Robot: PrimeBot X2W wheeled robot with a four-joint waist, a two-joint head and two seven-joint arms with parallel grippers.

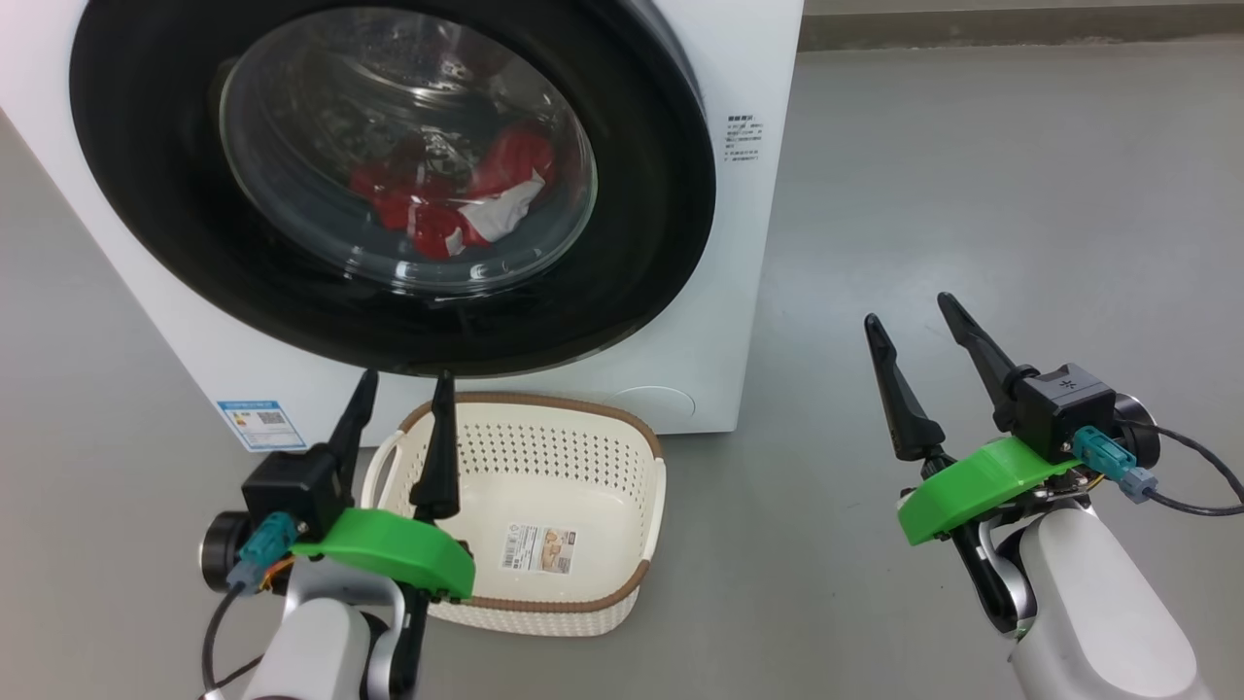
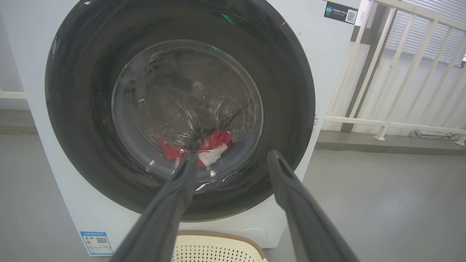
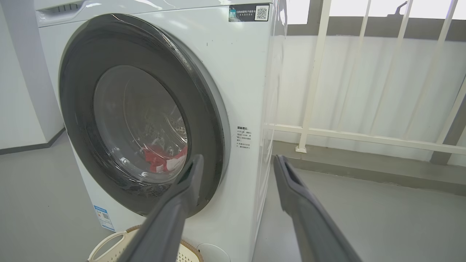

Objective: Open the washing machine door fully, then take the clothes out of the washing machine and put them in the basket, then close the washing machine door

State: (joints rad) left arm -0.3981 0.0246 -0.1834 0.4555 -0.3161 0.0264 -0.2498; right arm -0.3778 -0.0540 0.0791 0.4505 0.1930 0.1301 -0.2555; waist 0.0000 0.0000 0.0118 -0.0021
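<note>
The white washing machine (image 1: 748,292) stands ahead, its round black-rimmed door (image 1: 146,194) closed against the front. Through the glass I see red and white clothes (image 1: 447,194) low in the drum, also clothes (image 2: 213,147) and clothes (image 3: 164,162) in the wrist views. The cream perforated basket (image 1: 544,457) sits on the floor below the door, holding nothing but a sticker. My left gripper (image 1: 403,389) hovers open over the basket's left rim, just under the door's lower edge. My right gripper (image 1: 909,316) is open to the right of the machine, above bare floor.
Grey floor (image 1: 972,194) stretches to the right of the machine. A white railing (image 3: 364,136) runs along the wall behind and to the right. A blue label (image 1: 260,424) is stuck low on the machine's front.
</note>
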